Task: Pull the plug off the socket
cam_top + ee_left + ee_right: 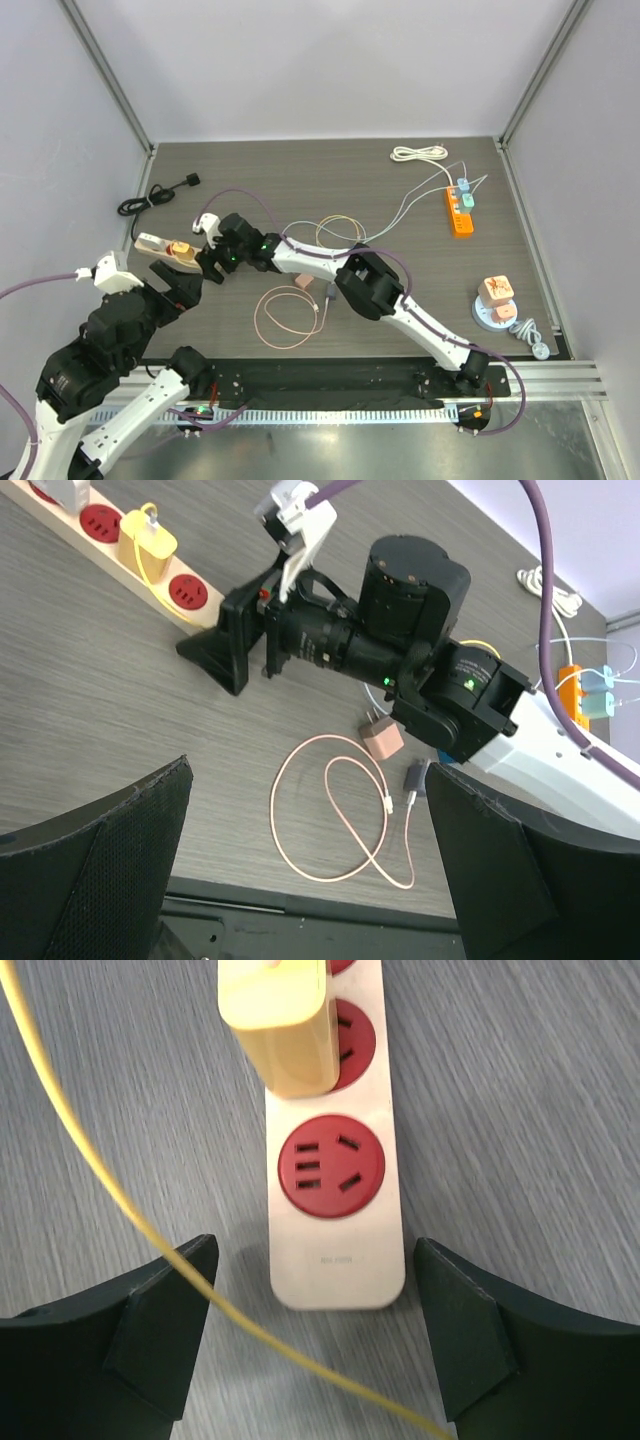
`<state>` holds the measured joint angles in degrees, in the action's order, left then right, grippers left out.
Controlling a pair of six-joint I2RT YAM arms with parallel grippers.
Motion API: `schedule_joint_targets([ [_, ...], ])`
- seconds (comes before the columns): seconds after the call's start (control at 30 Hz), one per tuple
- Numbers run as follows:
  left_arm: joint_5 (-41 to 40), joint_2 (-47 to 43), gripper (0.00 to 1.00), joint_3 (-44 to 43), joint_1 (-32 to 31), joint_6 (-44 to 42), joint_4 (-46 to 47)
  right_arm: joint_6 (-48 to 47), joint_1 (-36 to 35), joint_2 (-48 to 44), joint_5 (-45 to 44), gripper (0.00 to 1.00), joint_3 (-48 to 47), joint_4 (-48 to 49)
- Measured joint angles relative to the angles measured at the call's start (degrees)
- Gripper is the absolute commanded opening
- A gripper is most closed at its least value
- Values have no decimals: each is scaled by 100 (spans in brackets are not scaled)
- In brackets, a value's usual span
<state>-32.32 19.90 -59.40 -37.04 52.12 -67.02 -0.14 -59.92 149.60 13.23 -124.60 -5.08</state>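
At the tabletop's [300, 170] 9 o'clock | yellow plug [280, 1030] seated in beige strip [340, 1260], second socket from its end | right fingers [160, 1310] apart, flanking that end, plug at their 12 o'clock | left fingers [110, 850] wide apart, at the strip's 6 o'clock

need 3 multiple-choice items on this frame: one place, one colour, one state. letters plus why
1. Where is the yellow plug?
A. plugged into the beige strip
B. lying loose, unplugged
C. held up in the air

2. What colour are the strip's sockets?
A. blue
B. red
C. black

3. How is the right pincer?
A. shut on the plug
B. shut, empty
C. open, empty

Answers:
1 A: the right wrist view shows it seated in the strip, one socket up from the bare end socket.
2 B: the round socket faces are red in both wrist views.
3 C: its fingers stand wide apart, with the plug beyond them and not gripped.
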Motion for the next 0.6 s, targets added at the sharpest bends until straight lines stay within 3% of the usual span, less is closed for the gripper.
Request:
schedule_joint_targets([
  [0.13,179,-4,100,157,0,50,4,-9,-11,109,-44,65,-144,28],
  [0.33,201,245,100,317,0,461,-306,-133,0,109,17,11,-136,-31],
  [0.43,120,723,100,7,0,623,-588,-205,-2,-55,-4,1,173,87],
  [0.6,-79,1093,100,-162,0,702,-603,-282,2,-992,-81,1,1641,164],
])
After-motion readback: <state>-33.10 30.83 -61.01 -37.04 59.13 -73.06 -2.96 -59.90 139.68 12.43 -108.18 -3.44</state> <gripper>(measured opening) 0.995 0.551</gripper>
